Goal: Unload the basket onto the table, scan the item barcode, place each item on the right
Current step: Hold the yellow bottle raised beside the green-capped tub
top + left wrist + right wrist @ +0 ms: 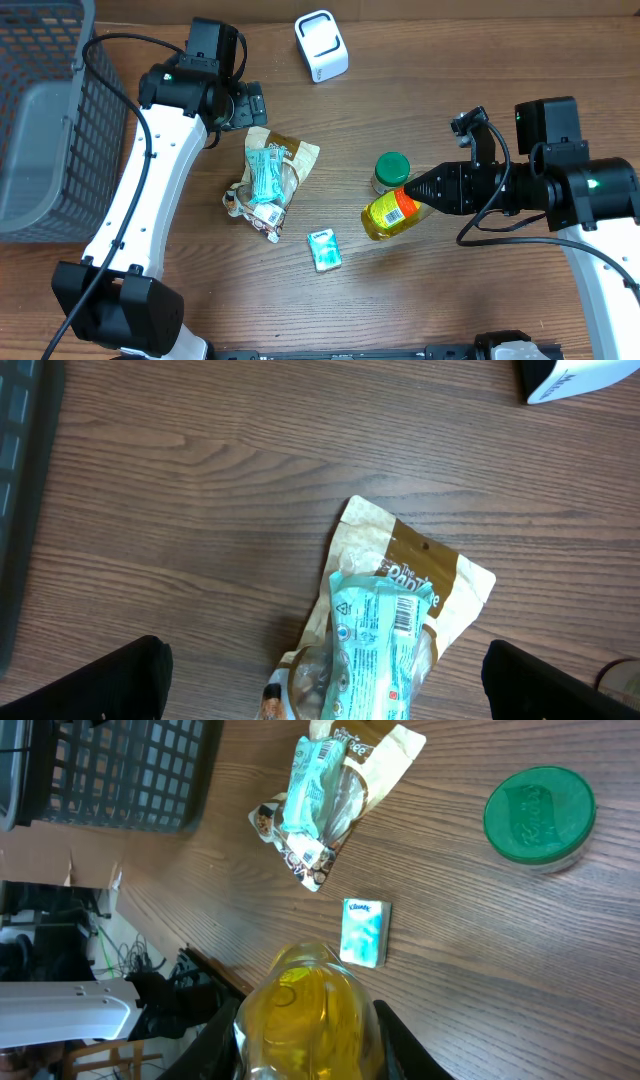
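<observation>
Where bottle [390,213] hangs, jar [391,170] sits near.

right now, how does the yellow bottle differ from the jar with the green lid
The yellow bottle is gripped by the right pincer; the green-lidded jar stands free, untouched. The yellow bottle hangs tilted; the green-lidded jar is upright. The yellow bottle looks longer than the green-lidded jar. Both are small containers, close together.
</observation>
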Controlling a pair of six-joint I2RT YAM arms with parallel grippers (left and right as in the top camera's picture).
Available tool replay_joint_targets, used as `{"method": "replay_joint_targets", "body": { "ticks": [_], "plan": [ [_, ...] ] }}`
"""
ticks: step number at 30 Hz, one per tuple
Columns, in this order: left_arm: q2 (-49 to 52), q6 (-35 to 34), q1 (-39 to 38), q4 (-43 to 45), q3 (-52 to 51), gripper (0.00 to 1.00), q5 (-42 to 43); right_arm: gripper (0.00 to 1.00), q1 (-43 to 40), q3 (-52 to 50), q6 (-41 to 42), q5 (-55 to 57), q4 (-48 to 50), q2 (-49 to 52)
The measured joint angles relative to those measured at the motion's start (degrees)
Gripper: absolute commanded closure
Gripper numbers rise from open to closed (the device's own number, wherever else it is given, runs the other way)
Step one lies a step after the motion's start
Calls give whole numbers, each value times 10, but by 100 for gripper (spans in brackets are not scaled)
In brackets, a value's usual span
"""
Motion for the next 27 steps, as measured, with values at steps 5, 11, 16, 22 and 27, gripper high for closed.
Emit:
{"method": "replay_joint_targets", "body": {
  "ticks": [5, 11, 16, 22, 27],
  "plan": [
    [0, 0, 0, 0, 0, 0, 0, 96, 0, 0, 0, 2, 0, 0],
    [0, 0, 0, 0, 0, 0, 0, 96, 0, 0, 0, 10, 0, 0],
    [0, 0, 0, 0, 0, 0, 0, 96, 0, 0, 0, 10, 0, 0],
    [0, 0, 0, 0, 0, 0, 0, 96, 0, 0, -1, 10, 0, 0],
    [0, 0, 0, 0, 0, 0, 0, 96, 0, 0, -2, 10, -2, 0]
  ]
}}
